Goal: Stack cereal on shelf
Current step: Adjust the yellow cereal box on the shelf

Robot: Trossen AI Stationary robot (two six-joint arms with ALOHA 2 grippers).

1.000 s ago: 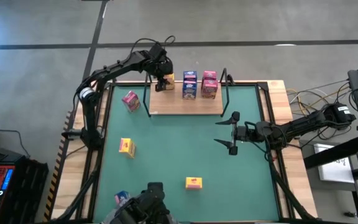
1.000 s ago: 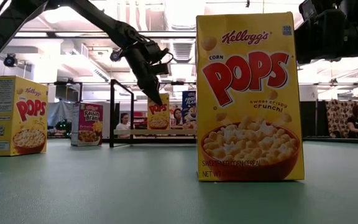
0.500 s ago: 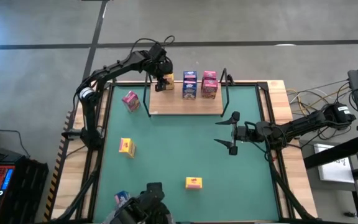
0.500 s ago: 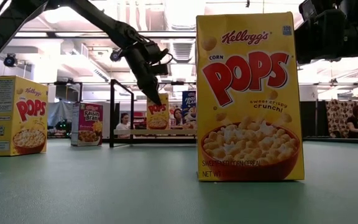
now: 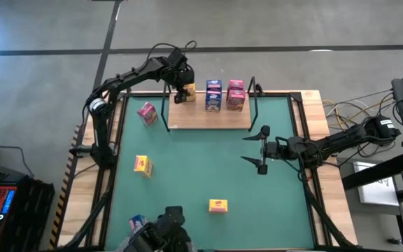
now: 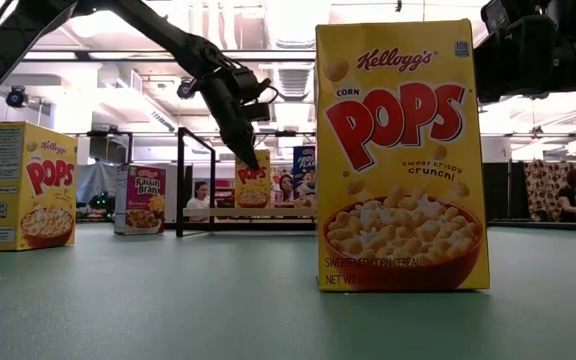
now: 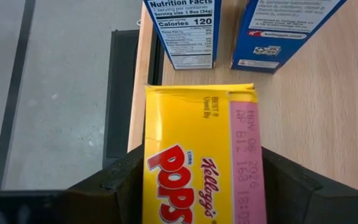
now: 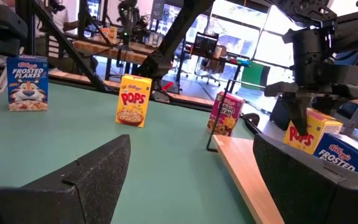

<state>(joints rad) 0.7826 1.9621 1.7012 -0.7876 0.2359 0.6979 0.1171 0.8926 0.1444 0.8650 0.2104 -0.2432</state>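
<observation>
My left gripper (image 5: 182,89) is opening around a yellow cereal box (image 7: 201,162) at the far left corner of the light-wood shelf (image 5: 208,115). It also shows in the low view (image 6: 245,150). Blue boxes (image 5: 213,96) and pink boxes (image 5: 236,94) stand on the shelf to the right of it. On the green mat stand a pink box (image 5: 147,113), two yellow boxes (image 5: 142,165) (image 5: 218,205) and a blue box (image 5: 137,222). My right gripper (image 5: 261,150) is open and empty, well above the mat's right side. My left gripper is letting go of the yellow box's top end (image 7: 166,124) between its two fingers, one finger (image 7: 120,183) on each opposite side. The fingers come from above, pointing down. The box stands upright below them, its bottom (image 6: 253,205) at the shelf board; I cannot tell whether it rests there.
Thin black uprights (image 5: 168,108) (image 5: 255,98) frame the shelf's ends. The nearest blue box (image 7: 182,31) stands close to the shelf's yellow box. Wooden table borders run along the mat's left and right sides. People and furniture show in the room beyond the table.
</observation>
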